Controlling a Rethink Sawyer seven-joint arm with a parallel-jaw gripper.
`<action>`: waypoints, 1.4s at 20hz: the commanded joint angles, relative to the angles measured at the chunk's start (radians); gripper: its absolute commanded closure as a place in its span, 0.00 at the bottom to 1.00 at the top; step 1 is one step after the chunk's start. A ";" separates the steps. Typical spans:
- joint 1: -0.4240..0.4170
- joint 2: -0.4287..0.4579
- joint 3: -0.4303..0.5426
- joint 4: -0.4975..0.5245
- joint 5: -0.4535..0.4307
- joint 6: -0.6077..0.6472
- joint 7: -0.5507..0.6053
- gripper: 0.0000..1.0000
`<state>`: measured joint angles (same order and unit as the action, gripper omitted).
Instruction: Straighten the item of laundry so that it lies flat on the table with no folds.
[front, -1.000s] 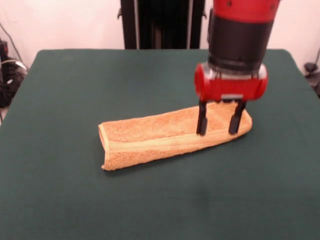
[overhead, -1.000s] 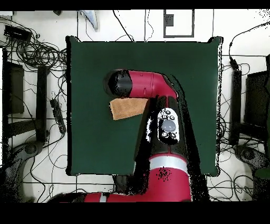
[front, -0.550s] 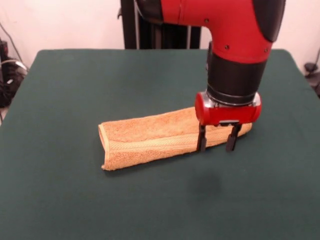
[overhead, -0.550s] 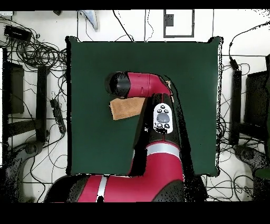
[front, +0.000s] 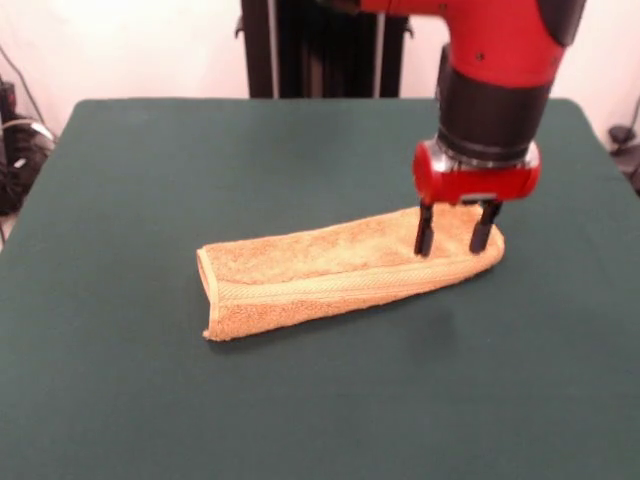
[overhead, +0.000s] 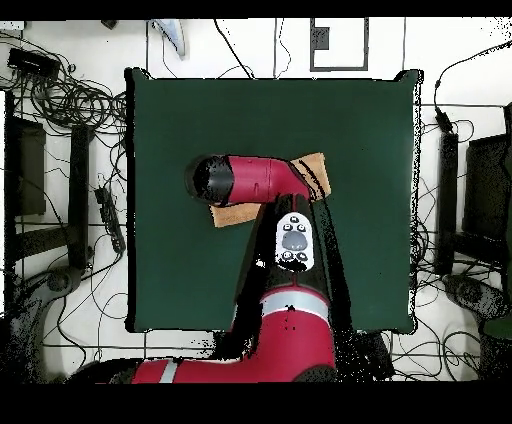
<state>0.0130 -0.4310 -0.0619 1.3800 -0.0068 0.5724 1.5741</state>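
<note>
Front view: towel (front: 340, 270) mid-table (front: 150, 400), folded into long narrow strip, woven band along near edge, tilted, right end farther back. Not flat yet; unfolding all left to do. Gripper (front: 458, 232) at right end, fingers parted, tips at or just above cloth, nothing held. Wrist vertical, pointing straight down. Overhead: arm covers most of towel.

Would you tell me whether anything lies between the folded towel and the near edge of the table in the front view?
Nothing: in the front view, only bare green table runs from the towel to the near edge.
</note>
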 joint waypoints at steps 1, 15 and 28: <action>0.031 -0.092 0.018 0.213 0.062 -0.017 0.282 0.00; 0.045 -0.058 0.056 0.340 0.121 -0.203 0.320 0.00; 0.117 0.084 0.058 0.355 0.224 -0.472 0.398 0.00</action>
<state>0.0764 -0.4505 -0.0658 1.6316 0.1345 0.1571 1.6507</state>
